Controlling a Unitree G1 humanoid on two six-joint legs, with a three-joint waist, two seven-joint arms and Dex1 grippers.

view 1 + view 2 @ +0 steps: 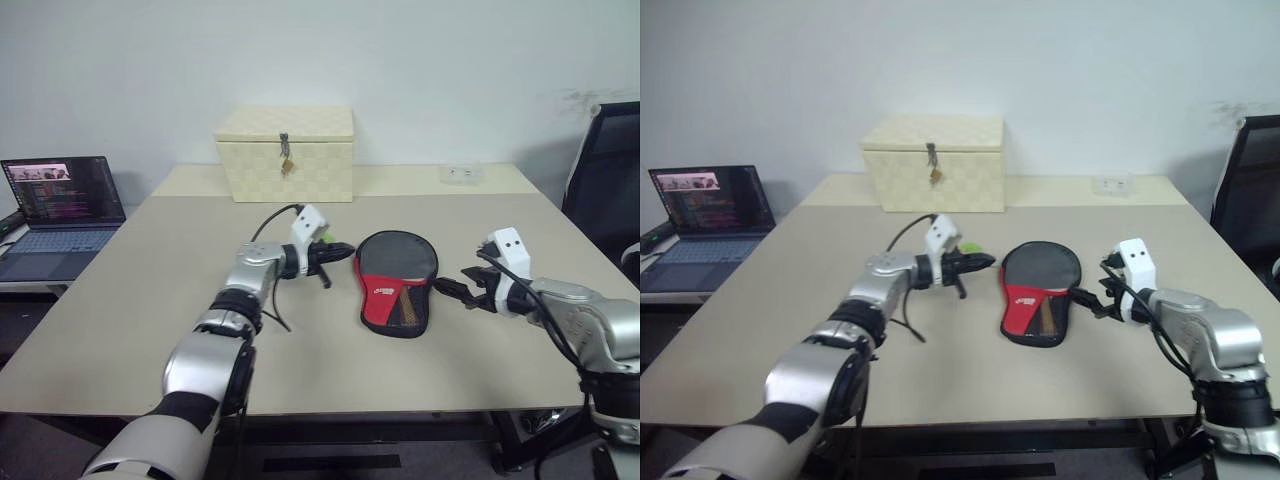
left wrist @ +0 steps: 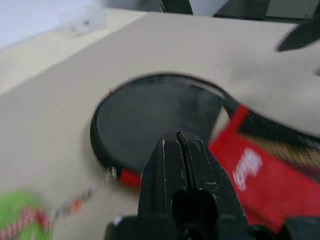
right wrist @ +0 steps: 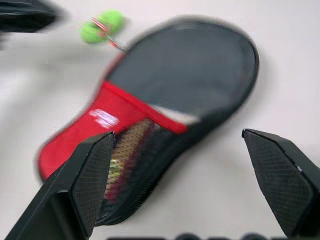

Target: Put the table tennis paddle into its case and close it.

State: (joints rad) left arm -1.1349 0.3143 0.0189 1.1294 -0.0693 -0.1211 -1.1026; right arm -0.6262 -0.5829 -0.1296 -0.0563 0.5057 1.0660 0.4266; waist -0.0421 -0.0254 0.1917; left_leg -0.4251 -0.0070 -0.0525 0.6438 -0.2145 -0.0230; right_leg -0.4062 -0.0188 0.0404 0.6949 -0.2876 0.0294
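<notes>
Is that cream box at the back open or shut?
Shut. The cream box has its lid flat down, and its metal latch hangs over the front.

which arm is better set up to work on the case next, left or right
Probably the right. The right gripper is open, its fingers spread beside the case lying flat on the table. The left gripper is shut and empty at the case's other side, so it would have to open first.
</notes>
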